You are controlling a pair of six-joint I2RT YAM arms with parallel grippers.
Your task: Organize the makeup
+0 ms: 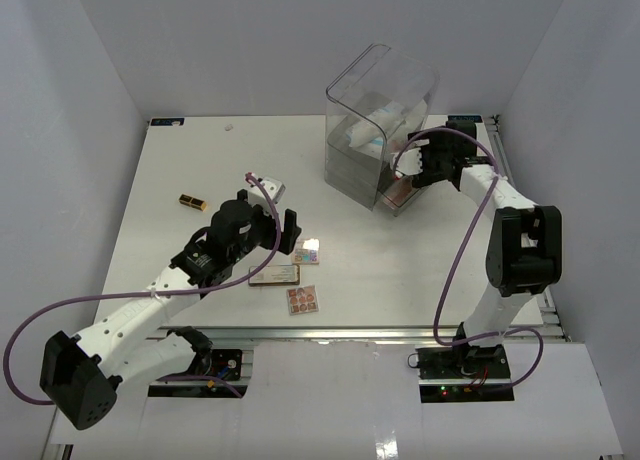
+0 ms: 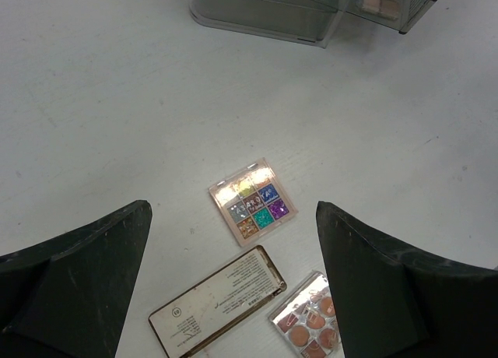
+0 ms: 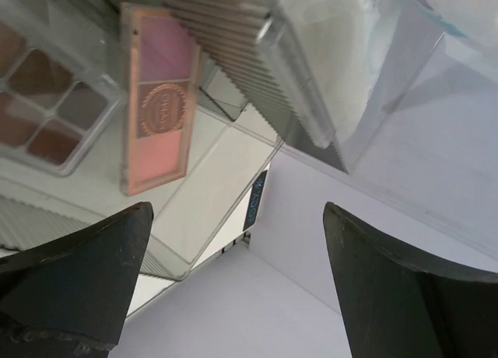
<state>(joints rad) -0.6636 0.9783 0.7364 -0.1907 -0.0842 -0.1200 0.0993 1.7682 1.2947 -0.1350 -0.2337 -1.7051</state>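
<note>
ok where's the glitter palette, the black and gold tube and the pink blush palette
glitter eyeshadow palette (image 2: 253, 202): left wrist view, on its centre pan
black-gold tube (image 1: 193, 201): top view, middle of its body
pink blush palette (image 3: 161, 107): right wrist view, on the embossed middle panel

brown-pan palette (image 3: 43, 101) cut by left edge, peach palette (image 2: 310, 327) cut by bottom edge

Top: high, near edge, facing down. Left wrist: close above palettes (image 2: 253, 202), shared with top. Right wrist: tight on box (image 1: 380, 120), 1 o'clock.
</note>
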